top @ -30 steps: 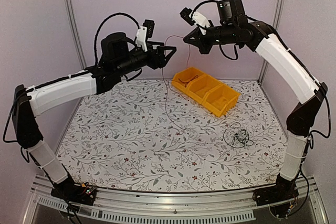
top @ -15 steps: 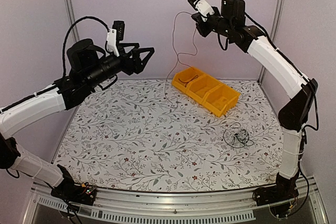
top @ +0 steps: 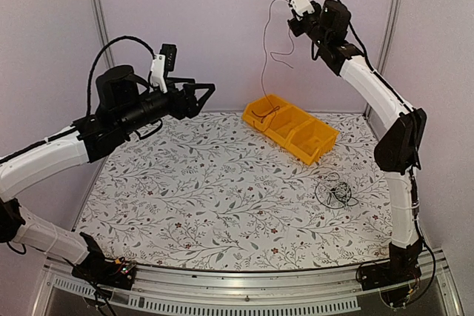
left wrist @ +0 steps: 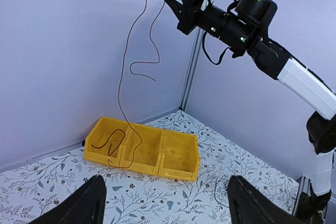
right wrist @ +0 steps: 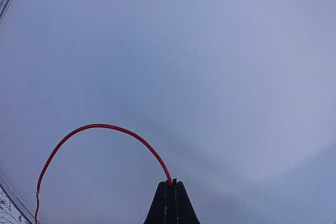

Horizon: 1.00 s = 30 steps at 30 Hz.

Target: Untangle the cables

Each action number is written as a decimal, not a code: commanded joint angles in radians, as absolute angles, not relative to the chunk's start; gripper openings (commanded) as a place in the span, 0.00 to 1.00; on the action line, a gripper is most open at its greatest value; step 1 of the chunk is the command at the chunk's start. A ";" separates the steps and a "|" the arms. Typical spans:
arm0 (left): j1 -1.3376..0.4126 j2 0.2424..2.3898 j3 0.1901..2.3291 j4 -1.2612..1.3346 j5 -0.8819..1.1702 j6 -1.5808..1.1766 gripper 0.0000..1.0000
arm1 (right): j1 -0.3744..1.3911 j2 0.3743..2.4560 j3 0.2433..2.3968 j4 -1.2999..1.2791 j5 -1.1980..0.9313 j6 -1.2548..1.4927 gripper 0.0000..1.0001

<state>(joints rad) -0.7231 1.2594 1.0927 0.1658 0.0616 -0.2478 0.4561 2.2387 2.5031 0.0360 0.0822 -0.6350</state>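
At left, our left gripper (top: 201,98) hangs wide open and empty above the surface (top: 185,190). Centre, a red-brown cable (left wrist: 119,85) dangles into the yellow bin (top: 324,155). Our right gripper (right wrist: 172,184), clamped partway along it, holds it high, seemingly to keep it clear. The other cables (top: 335,192) lie tangled near right.

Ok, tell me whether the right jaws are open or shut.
Shut: the right gripper has its jaws pressed together on the red cable, which arcs out from between them.
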 commanded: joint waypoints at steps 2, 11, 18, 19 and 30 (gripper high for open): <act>-0.741 1.229 1.072 0.140 0.059 -0.270 0.82 | 0.426 2.301 2.565 0.244 0.097 -0.612 0.00; -0.747 1.236 1.055 0.145 0.077 -0.294 0.82 | 0.394 2.398 2.533 0.205 0.059 -0.563 0.00; -0.752 1.240 1.048 0.127 0.101 -0.322 0.81 | 0.395 2.509 2.524 0.170 0.065 -0.551 0.00; -0.752 1.238 1.046 0.122 0.102 -0.324 0.81 | 0.394 2.518 2.514 0.161 0.066 -0.551 0.00; -0.756 1.201 1.003 0.106 0.075 -0.361 0.79 | 0.395 2.527 2.354 -0.050 -0.053 -0.574 0.00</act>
